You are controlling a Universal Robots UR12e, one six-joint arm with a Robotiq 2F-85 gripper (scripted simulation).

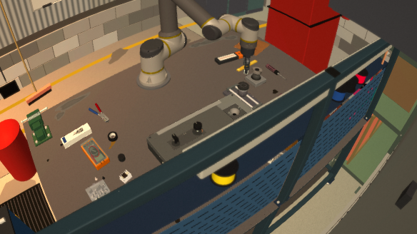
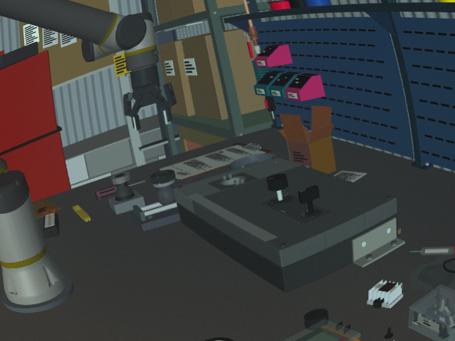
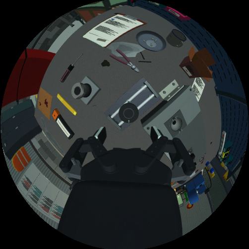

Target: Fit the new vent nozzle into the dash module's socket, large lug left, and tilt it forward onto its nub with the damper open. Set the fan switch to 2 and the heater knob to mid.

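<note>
The dash module's socket point(image 3: 176, 123) is partly hidden in the second side camera by the module's raised edge; it is empty at the end of the grey dash module point(image 1: 200, 125) point(image 2: 289, 219). A dark vent nozzle point(image 1: 243, 87) point(image 2: 163, 183) point(image 3: 128, 112) stands on a railed fixture next to that end. Another nozzle point(image 1: 256, 73) point(image 2: 122, 187) point(image 3: 79, 90) stands on a square grey plate farther out. On the module's top are the heater knob point(image 1: 196, 126) point(image 2: 277, 183) and the fan switch point(image 1: 175, 138) point(image 2: 309, 195). My gripper point(image 1: 246, 69) point(image 2: 149, 111) point(image 3: 128, 132) hangs high above the two nozzles, open and empty.
Behind the work a red cabinet point(image 1: 303, 32) rises at the table's corner. A screwdriver point(image 1: 275, 71), a yellow strip point(image 1: 248, 65) and a black-and-orange tool point(image 1: 228, 57) lie near the nozzles. A clipboard point(image 3: 112, 28), pliers point(image 3: 125, 60) and an open cardboard box point(image 2: 310, 140) lie beyond the module.
</note>
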